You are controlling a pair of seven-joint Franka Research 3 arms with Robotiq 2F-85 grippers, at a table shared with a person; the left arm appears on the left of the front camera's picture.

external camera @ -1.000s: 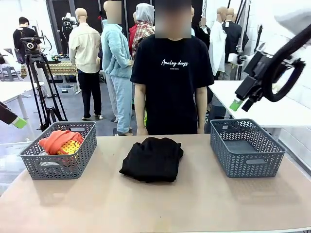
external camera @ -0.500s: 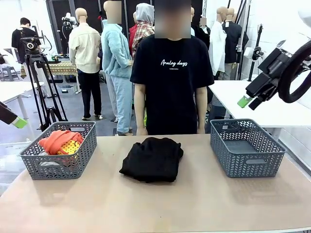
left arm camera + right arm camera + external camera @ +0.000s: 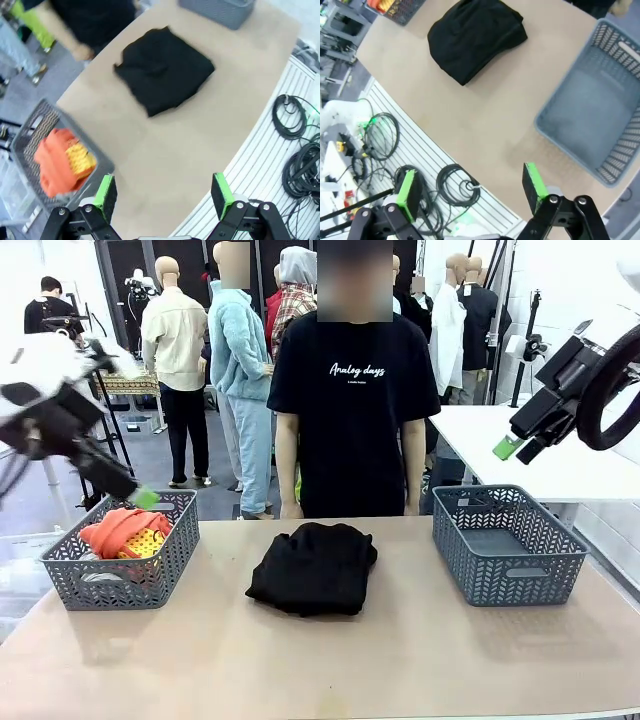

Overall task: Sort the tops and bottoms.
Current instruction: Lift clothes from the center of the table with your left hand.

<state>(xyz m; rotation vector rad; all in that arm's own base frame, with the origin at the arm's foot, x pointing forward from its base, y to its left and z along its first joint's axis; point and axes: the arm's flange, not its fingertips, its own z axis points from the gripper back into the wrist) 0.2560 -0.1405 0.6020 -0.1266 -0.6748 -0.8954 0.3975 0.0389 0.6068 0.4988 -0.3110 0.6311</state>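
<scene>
Front view, what moved: your left gripper (image 3: 146, 498) has swung in from the picture's edge. It now hangs over the left basket (image 3: 120, 585), pad well above the rim and the orange top (image 3: 118, 527).
Right gripper (image 3: 505, 448): it's drifted a little outward and hangs high over the right basket (image 3: 510, 580), well apart from it.
Fingers: both wrist views show each pair spread wide with nothing between them.
Black bottoms (image 3: 312, 567): hasn't budged. It lies between the two baskets, well ahead of both sets of fingers, and neither touches it.
What it means: my guess is the left side is heading for that bundle, which isn't in any basket yet. The orange top looks sorted already.
Hard to make out: the left gripper is motion-blurred in the front view, with just one green pad readable. The left wrist view is smeared too. Something pale sits under the orange top, but you can't tell whether it's the grey-white top. The right basket looks empty, though its far corner is cut off in the right wrist view.
</scene>
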